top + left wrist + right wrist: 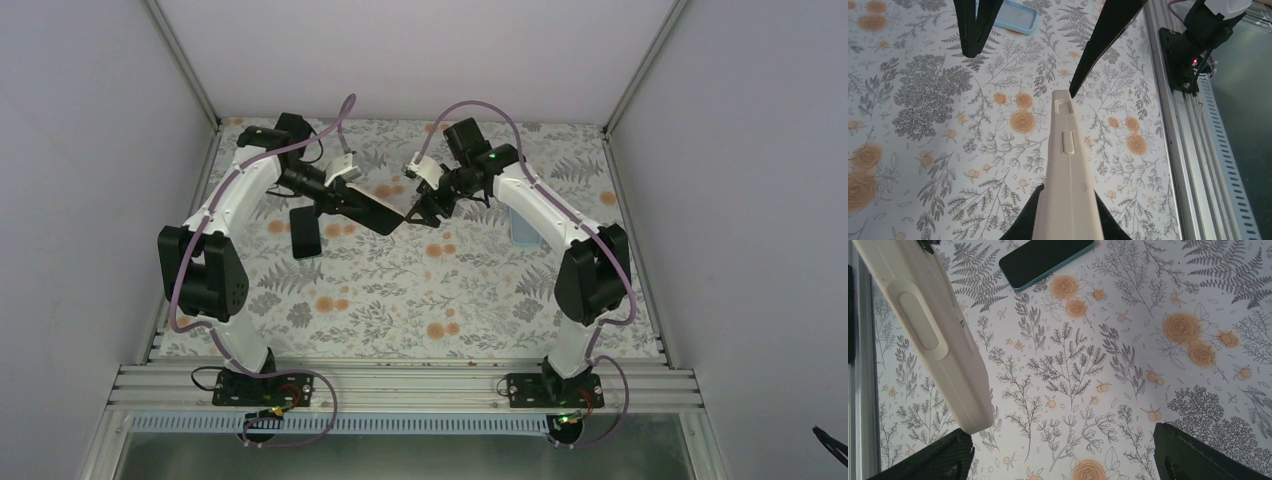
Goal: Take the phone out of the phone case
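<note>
A: Where is the cream-coloured plastic phone case (1068,165) found?

B: It is held above the flower-printed tablecloth (400,290), over the far middle of the table. It is clamped in the left gripper (345,205), whose black fingers (1023,222) are pressed against its two broad faces. Its free end is pointed toward the right gripper (418,212).

A: Is a phone seen inside it?

B: That cannot be told. Only the case's side edge, with its moulded buttons, is shown in the wrist views. From above, its upper face is seen as dark.

A: How is the right gripper set?

B: Its fingers (1208,455) are spread wide and nothing is gripped. The rounded end of the case is seen just beside one fingertip, and contact cannot be made out.

A: What else is laid out?

B: A black-screened phone with a teal edge (1045,257) is lying flat on the cloth below the left arm's wrist. A light blue phone case (1017,16) is lying on the cloth beside the right arm.
</note>
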You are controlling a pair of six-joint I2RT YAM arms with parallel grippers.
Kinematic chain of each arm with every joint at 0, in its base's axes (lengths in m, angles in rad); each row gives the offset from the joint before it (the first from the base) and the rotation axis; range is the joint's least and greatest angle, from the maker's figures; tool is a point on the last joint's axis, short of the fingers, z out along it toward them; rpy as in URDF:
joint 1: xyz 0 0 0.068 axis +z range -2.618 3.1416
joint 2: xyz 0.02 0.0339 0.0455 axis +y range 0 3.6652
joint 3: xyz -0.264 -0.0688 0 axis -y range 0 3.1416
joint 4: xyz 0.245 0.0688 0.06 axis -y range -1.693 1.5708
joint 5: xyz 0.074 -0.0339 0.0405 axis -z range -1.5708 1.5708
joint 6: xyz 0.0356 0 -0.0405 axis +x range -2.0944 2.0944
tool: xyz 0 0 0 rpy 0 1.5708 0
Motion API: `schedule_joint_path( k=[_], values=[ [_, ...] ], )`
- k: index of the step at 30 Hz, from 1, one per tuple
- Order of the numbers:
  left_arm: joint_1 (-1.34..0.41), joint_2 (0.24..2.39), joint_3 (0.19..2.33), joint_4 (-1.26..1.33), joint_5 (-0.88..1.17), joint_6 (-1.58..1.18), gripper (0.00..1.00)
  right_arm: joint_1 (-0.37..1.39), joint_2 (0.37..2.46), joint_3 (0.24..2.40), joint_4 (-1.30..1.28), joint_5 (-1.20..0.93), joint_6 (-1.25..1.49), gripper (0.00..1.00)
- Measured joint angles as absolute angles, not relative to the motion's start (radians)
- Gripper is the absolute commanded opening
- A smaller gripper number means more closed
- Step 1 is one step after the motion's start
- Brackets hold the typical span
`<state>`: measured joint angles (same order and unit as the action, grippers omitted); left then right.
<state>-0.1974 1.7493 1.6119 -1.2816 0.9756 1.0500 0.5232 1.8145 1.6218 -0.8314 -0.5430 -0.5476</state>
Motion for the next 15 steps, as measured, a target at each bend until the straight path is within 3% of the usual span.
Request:
schedule_joint_path(
  k=[15],
  values=[
    [-0.196,1.729,1.598,-1.246,0.947,1.063,0.02,0.522,1.856,1.669,-0.840,-0.503,-0.558,0.86]
  ],
)
